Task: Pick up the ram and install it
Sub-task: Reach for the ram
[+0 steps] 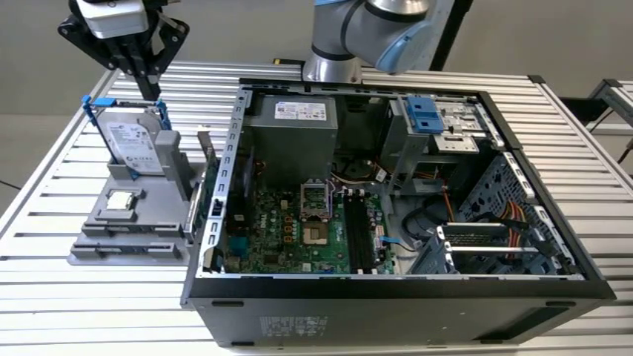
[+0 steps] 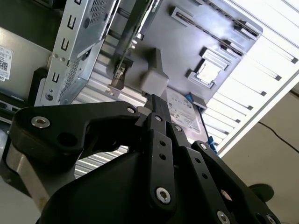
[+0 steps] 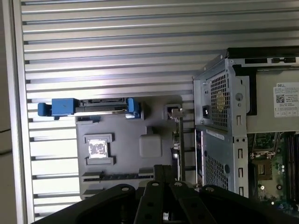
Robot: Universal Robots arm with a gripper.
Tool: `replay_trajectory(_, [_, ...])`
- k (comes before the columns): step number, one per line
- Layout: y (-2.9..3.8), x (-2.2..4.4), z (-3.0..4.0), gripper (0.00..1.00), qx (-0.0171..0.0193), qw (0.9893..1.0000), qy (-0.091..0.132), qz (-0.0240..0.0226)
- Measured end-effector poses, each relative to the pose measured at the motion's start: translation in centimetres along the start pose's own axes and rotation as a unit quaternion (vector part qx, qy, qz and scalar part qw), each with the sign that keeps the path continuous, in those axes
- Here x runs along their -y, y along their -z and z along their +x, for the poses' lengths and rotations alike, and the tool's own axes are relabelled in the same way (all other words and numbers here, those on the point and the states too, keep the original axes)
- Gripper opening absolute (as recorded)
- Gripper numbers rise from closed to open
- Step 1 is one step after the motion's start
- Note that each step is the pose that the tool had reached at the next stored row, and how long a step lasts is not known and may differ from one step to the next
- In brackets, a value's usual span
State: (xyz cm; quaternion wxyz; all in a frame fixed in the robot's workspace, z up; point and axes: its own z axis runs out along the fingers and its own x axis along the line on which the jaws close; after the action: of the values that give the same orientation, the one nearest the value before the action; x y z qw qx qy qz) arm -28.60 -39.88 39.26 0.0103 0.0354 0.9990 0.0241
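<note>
My gripper (image 1: 150,89) hangs at the exterior view's upper left, above the back of a grey fixture (image 1: 118,222) on the table. Its black fingers (image 2: 156,100) are pressed together, with nothing visible between them. I cannot pick out the ram with certainty. A thin board (image 1: 212,211) stands on edge between the fixture and the open computer case (image 1: 396,285); it is seen edge-on in the first wrist view (image 3: 176,140). The fixture (image 3: 121,149) also has long narrow slots at its front. Long black motherboard slots (image 1: 358,230) lie inside the case.
A hard drive (image 1: 133,137) in a blue carrier (image 3: 88,106) stands upright at the fixture's back, just below the gripper. A small square chip (image 1: 118,199) rests in a fixture pocket. The case has tall metal walls, a power supply (image 1: 292,141) and a drive cage (image 1: 435,122).
</note>
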Motion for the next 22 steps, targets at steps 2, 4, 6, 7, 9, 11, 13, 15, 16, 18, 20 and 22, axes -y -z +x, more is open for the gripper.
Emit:
replay_trajectory(2, [0.01, 0.02, 0.26, 0.00, 0.0000, 1.0000, 0.000, 0.0000])
replay_trajectory(4, [0.01, 0.04, 0.50, 0.00, 0.0000, 1.0000, 0.000, 0.0000])
replay_trajectory(6, [0.02, 0.05, 0.69, 0.00, -0.0001, 1.0000, 0.000, 0.0000])
replay_trajectory(7, [0.02, 0.05, 0.78, 0.00, -0.0001, 1.0000, 0.000, 0.0000])
replay_trajectory(9, [0.03, 0.07, 1.00, 0.00, -0.0001, 1.0000, 0.000, 0.0000])
replay_trajectory(11, [0.03, 0.09, 1.24, 0.00, -0.0001, 1.0000, 0.000, 0.0000])
replay_trajectory(13, [0.03, 0.11, 1.49, 0.00, -0.0001, 1.0000, 0.000, 0.0000])
replay_trajectory(15, [0.04, 0.12, 1.72, 0.00, -0.0002, 1.0000, 0.000, 0.0000])
replay_trajectory(16, [0.04, 0.13, 1.82, 0.00, -0.0002, 1.0000, 0.000, 0.0000])
replay_trajectory(18, [0.05, 0.14, 2.04, 0.00, -0.0003, 1.0000, 0.000, 0.0001])
replay_trajectory(20, [0.06, 0.16, 2.29, 0.00, -0.0003, 1.0000, 0.000, 0.0001])
replay_trajectory(22, [0.06, 0.19, 2.67, 0.00, -0.0004, 1.0000, 0.000, 0.0001])
